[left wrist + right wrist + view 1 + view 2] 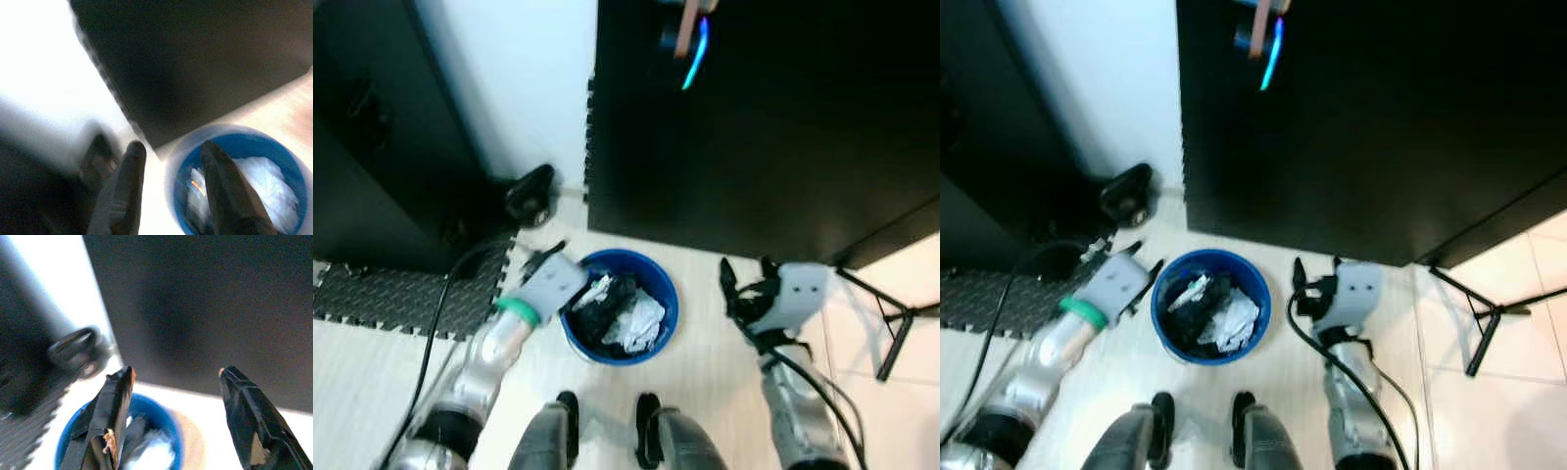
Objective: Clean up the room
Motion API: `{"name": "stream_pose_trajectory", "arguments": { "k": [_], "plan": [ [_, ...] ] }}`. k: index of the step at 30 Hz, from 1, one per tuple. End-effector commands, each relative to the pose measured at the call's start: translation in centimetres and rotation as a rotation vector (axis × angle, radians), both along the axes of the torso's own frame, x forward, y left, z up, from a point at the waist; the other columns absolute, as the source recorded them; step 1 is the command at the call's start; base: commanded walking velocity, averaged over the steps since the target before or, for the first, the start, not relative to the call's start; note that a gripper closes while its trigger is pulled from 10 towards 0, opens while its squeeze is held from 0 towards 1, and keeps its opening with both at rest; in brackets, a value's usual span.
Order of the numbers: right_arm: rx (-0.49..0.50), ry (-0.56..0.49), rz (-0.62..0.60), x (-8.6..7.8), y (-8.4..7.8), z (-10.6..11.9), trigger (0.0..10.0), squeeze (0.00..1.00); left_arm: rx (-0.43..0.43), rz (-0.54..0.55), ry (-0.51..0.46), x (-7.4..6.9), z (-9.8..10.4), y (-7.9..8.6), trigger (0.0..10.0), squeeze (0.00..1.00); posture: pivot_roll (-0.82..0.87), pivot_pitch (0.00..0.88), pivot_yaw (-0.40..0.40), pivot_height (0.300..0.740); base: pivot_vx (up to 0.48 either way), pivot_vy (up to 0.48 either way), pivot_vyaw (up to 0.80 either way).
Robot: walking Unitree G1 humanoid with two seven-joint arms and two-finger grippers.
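Observation:
A round blue bin (668,294) stands on the pale floor just ahead of my feet, holding crumpled white paper (636,321) and dark scraps. My left gripper (544,257) hovers at the bin's left rim. In the left wrist view its fingers (131,161) are spread open with nothing between them, and the bin (244,142) lies just beyond. My right gripper (745,284) hangs to the right of the bin, clear of it. Its fingertips (126,374) also stand wide apart and empty.
A large black cabinet (764,137) rises right behind the bin, and another dark unit (372,147) stands at the left. A black round object (530,193) lies by the white wall. A studded black mat (391,299) and a cable (435,318) are at my left, a stand's legs (899,328) at my right.

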State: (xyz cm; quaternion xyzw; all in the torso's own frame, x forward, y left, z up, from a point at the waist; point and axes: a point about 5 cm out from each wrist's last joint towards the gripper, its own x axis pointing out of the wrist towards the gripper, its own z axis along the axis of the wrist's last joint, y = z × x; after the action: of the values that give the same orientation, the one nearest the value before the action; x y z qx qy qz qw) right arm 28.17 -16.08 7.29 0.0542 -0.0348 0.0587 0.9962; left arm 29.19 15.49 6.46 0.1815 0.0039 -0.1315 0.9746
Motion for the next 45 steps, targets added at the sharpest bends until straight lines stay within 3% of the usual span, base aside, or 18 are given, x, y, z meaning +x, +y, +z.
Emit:
{"name": "stream_pose_trajectory", "arguments": {
  "k": [1,8,25,45],
  "plan": [
    [0.011,0.108,0.024,-1.1,0.3,-2.4,10.0,0.00,-0.056,0.068,0.073,-0.7,-1.1,0.9,10.0,0.00,0.04,0.187,0.013,0.740,0.000,0.000,0.00],
    [0.000,0.197,0.064,-1.8,1.1,-4.5,10.0,0.00,-0.096,0.212,0.181,-2.0,-3.5,2.7,10.0,0.00,0.05,0.150,0.013,0.740,0.000,0.000,0.00],
    [-0.003,0.207,0.068,-1.2,0.6,-4.7,10.0,0.00,-0.134,0.247,0.220,-1.5,-3.4,1.8,10.0,0.00,0.04,0.123,0.000,0.740,0.000,0.000,0.00],
    [0.043,0.224,0.076,-0.9,1.0,-4.9,10.0,0.00,-0.133,0.250,0.239,-1.4,-3.6,1.5,10.0,0.00,0.03,0.121,-0.004,0.740,-0.289,0.000,0.00]
  ]
}}
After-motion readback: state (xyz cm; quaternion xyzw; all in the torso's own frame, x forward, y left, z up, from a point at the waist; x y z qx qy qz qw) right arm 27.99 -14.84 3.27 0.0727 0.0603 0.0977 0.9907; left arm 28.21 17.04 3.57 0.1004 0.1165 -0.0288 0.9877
